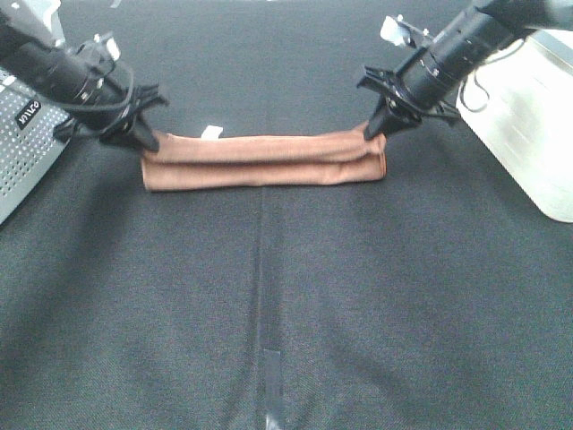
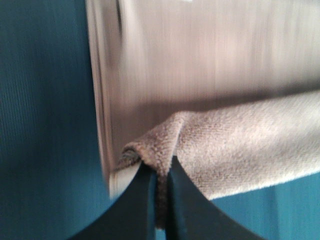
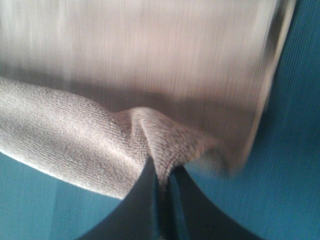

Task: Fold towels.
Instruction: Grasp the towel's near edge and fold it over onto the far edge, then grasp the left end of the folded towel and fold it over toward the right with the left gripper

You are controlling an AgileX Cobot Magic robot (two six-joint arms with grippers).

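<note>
On the dark table [image 1: 376, 296], just beside the grey basket [image 1: 22, 152] in the high view: a reddish-brown towel [image 1: 264, 161], folded into a long, low band of two soft layers, one over the other. Stretched lengthwise away from the basket, with a small white tag [image 1: 211, 133] poking out along the back edge, nearer the basket end.

At the end beside the basket, pinched by the left gripper [image 1: 143, 139], with jaws almost together on a bunched corner of the upper layer. Confirmed in the left wrist view: left gripper [image 2: 161, 175] clamped tight on a ridge of towel [image 2: 250, 145], the held fold standing clear of the blurred layer under it, with a shadow between.

At the end away from the basket, nipped the same way by the right gripper [image 1: 374, 130], tips down on the upper layer's corner. In the right wrist view, right gripper [image 3: 162, 172] closed on a puckered peak of towel [image 3: 75, 140], only cloth between the jaws.

Well apart from the basket, past that far end: a white bin [image 1: 528, 116].
</note>
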